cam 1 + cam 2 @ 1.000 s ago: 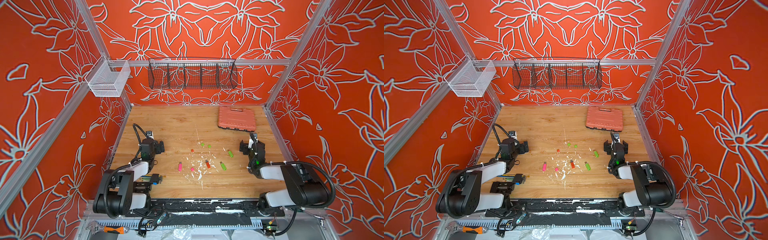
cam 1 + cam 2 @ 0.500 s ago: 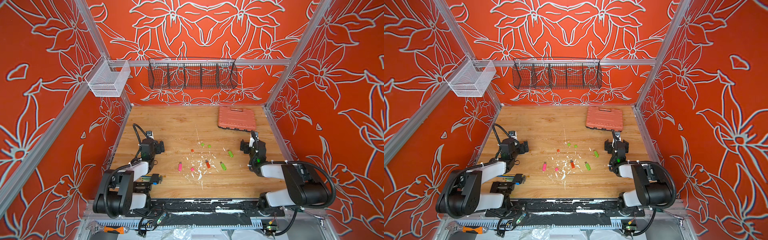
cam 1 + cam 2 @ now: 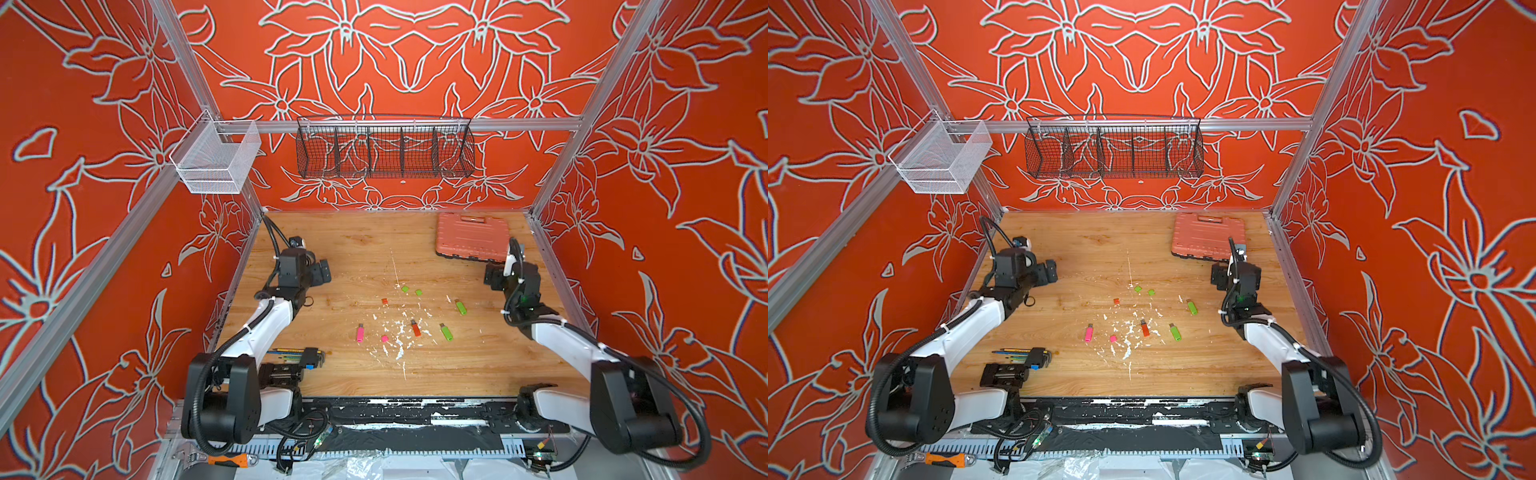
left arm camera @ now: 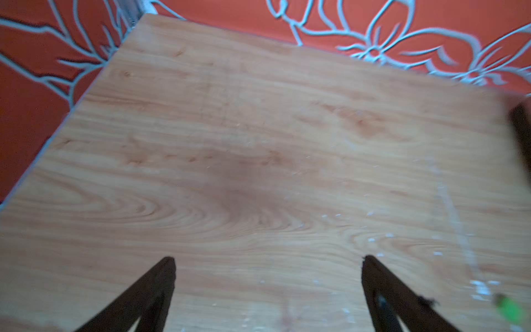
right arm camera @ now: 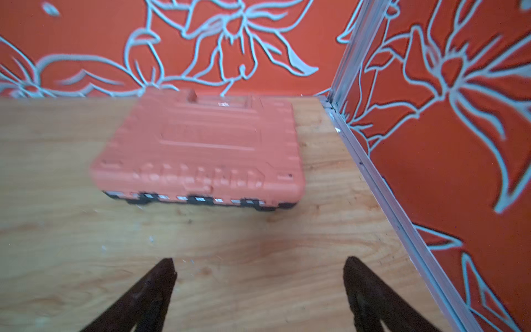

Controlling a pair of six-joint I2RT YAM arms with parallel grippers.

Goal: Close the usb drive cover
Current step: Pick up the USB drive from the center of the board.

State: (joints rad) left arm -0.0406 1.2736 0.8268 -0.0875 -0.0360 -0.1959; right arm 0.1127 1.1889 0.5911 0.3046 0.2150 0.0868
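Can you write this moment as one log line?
left gripper: open, empty | right gripper: open, empty | USB drives: on table, uncapped, untouched

We find a case (image 3: pixel 471 235) at the back right corner of the table (image 3: pixel 353 249). Four drives (image 3: pixel 415 328) lie mid-table, three in a loose row and one behind them to the right. Of the caps (image 3: pixel 405 288), three lie behind the row and one within it, all apart from the drives. The left tool (image 3: pixel 322 272) hangs over the table's left side, the right tool (image 3: pixel 492 278) just before the case. Hex keys (image 3: pixel 309 357) lie front left. A basket (image 3: pixel 384 149) hangs on the back wall, a bin (image 3: pixel 216 162) on the left rail.
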